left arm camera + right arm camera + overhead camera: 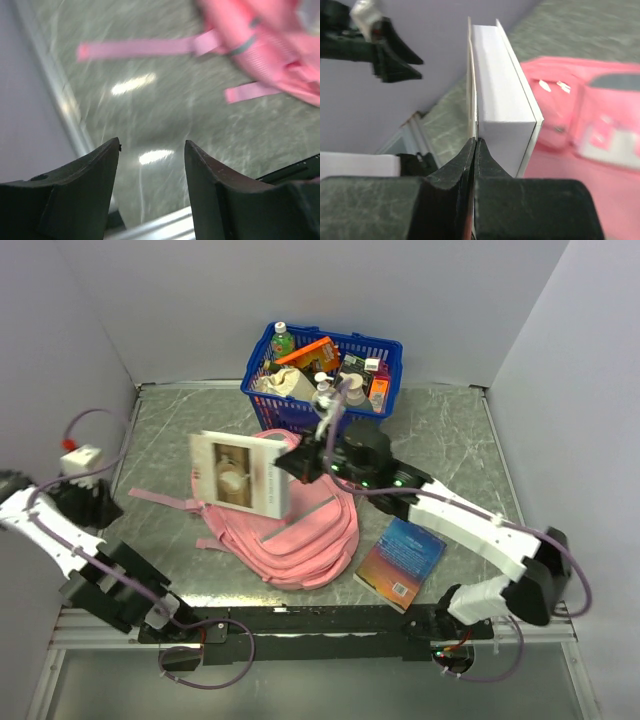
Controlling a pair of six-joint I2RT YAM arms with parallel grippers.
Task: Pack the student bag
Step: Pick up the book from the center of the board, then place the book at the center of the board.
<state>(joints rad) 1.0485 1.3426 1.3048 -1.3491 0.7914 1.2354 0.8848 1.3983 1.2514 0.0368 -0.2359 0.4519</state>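
The student bag, a soft pink backpack with straps spread left, lies in the middle of the table; it also shows in the right wrist view and left wrist view. My right gripper is shut on the cover of a thick white book and holds it upright above the bag's left part; the right wrist view shows the fingers pinching the thin cover while the page block hangs beside them. My left gripper is open and empty, well above the table at the near left.
A blue plastic basket full of bottles and packets stands at the back. A blue and orange book lies flat right of the bag. A pink strap lies ahead of my left gripper. Grey walls enclose the table.
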